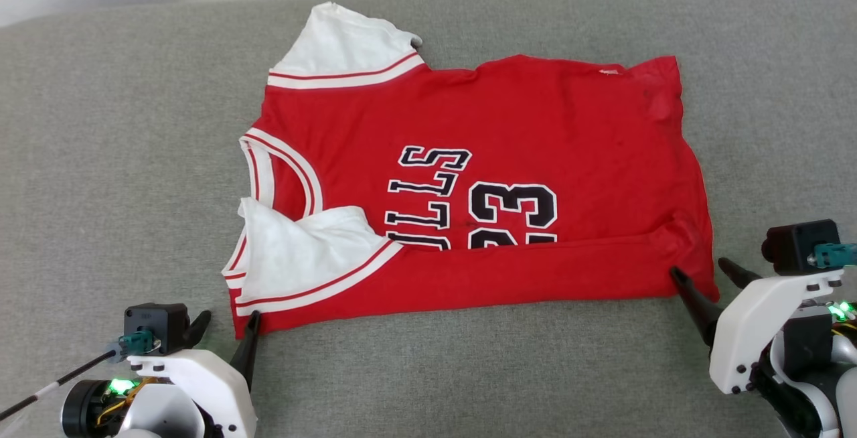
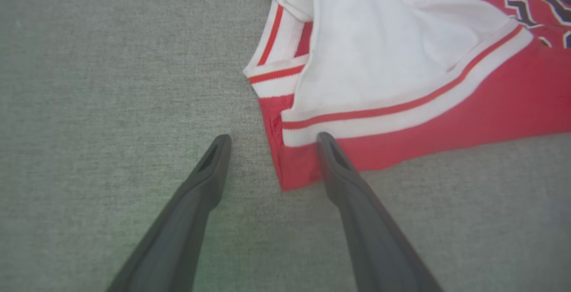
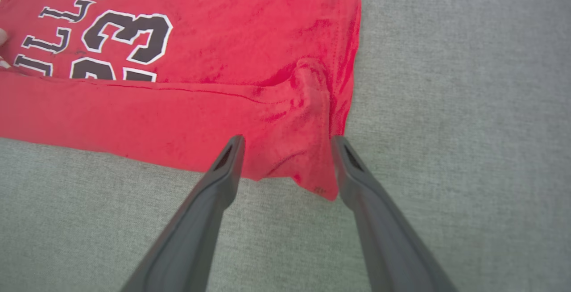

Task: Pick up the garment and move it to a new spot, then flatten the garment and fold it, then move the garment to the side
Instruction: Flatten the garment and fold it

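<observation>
The grey cloth surface [image 1: 100, 157] carries the shirt [image 1: 535, 130] across its middle. The collar points to the surface's left edge and the hem to its right edge.

The long side of the shirt nearest the surface's near edge is turned up in a band [image 1: 502, 274] that covers the lower part of the lettering. I judge the first lengthwise fold laid and the far side still to do.

The far sleeve [image 1: 341, 43] sticks out towards the far edge. The near sleeve [image 1: 301, 250] lies crumpled on top, partly over the collar.

Both tools stand wide and hold nothing. The left gripper [image 1: 229, 321] sits at the band's collar-end corner, one finger over cloth and one over bare surface. The right gripper [image 1: 698, 268] straddles the hem-end corner, where a lump [image 3: 310, 86] of bunched cloth rises.

To do this step well:
- Smooth the lump and the near sleeve flat first, or the next layer will sit uneven.
- Take the far side at two matching points, one near the shoulder and one near the hem.
- Lift both together.
- Tuck the far sleeve in.
- Lay that edge parallel to the band.
</observation>
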You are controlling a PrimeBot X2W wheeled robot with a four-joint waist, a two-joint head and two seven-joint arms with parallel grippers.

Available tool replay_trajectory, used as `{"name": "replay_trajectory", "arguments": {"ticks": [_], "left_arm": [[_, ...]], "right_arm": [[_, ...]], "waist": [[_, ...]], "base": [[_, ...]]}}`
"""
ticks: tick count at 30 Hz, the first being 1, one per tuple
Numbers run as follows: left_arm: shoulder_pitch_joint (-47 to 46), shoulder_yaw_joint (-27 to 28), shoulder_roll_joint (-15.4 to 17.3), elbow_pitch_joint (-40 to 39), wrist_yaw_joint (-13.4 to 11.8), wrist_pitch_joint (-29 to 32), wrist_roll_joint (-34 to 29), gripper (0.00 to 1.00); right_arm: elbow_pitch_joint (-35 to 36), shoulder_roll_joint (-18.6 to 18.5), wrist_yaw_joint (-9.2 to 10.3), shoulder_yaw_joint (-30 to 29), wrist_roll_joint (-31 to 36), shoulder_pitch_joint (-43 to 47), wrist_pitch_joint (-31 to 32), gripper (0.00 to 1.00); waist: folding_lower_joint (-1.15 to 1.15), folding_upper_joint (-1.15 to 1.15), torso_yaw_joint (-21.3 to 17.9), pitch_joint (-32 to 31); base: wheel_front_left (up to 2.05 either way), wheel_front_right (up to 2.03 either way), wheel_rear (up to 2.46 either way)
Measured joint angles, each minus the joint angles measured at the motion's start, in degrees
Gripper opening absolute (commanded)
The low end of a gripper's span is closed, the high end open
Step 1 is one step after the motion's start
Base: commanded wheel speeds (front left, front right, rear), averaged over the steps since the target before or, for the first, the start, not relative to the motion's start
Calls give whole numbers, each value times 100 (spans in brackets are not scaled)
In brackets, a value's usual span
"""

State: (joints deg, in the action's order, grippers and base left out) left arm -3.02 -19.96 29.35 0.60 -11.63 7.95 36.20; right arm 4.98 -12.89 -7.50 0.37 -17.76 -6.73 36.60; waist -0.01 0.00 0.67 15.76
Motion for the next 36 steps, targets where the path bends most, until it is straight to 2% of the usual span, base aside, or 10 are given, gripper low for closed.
{"name": "replay_trajectory", "arguments": {"ticks": [3, 8, 9, 10, 11, 19, 22, 31, 36], "left_arm": [[-51, -93, 68, 147, -3, 171, -75, 100], [-202, -246, 172, 274, 189, 438, -56, 100], [-227, -268, 198, 290, 210, 481, -52, 67], [-252, -294, 205, 300, 263, 515, -36, 7], [-272, -300, 213, 310, 303, 555, -1, 0], [-244, -311, -44, 299, 366, 346, 185, 0], [-145, -242, -81, 83, 298, 191, 189, 0], [-37, -244, 152, -920, 252, 194, 57, 0], [-18, -316, 210, -1184, 229, 250, -33, 0]], "right_arm": [[118, 49, 0, -91, 57, 0, 11, 100], [318, 57, 0, -143, 115, -46, 34, 100], [354, 57, 0, -151, 119, -57, 49, 100], [381, 55, 1, -158, 135, -68, 51, 100], [403, 52, 0, -160, 163, -79, 52, 100], [287, -196, 0, -68, 367, -53, 179, 100], [94, -201, 0, -143, 436, -53, 286, 100], [-638, -143, 0, -314, 535, -147, 561, 100], [-882, -129, 1, -281, 501, -268, 564, 100]], "waist": [[0, 0, -39, 105], [0, 0, -92, 279], [0, 0, -99, 301], [0, 0, -103, 315], [0, 0, -102, 316], [0, 0, 2, 58], [1, 0, 78, -66], [1, 0, 375, -66], [1, 0, 500, 89]], "base": [[0, 0, 0], [0, 0, 0], [0, 0, 0], [0, 0, 0], [0, 0, 0], [0, 0, 0], [0, 0, 0], [0, 0, 0], [0, 0, 0]]}}
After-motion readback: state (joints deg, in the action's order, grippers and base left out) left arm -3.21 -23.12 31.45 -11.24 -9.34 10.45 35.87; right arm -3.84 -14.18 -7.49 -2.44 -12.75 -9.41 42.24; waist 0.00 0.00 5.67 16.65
